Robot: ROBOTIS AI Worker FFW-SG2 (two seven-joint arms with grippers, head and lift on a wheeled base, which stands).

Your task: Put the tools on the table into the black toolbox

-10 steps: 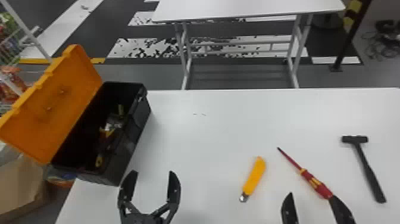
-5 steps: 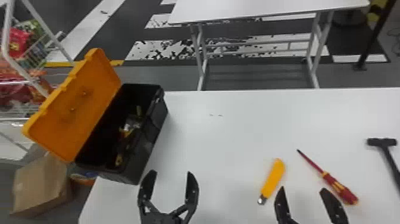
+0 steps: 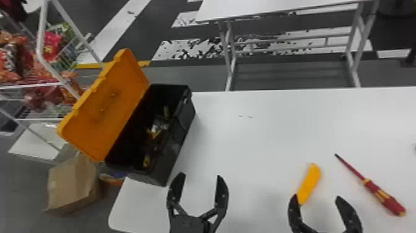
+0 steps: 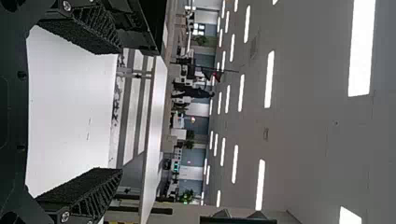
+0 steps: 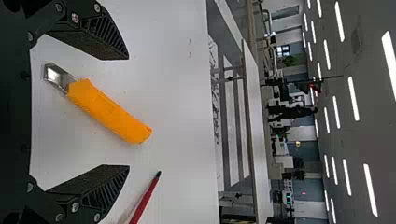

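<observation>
Left gripper, fingers wide — black toolbox at 11 o'clock. Right gripper, wide — yellow cutter at 11, screwdriver at 3.

Beyond the white tabletop, a second table is positioned; the ceiling is fitted with bright strip lights.

Orange knife, red screwdriver and open black toolbox rest on the table.
</observation>
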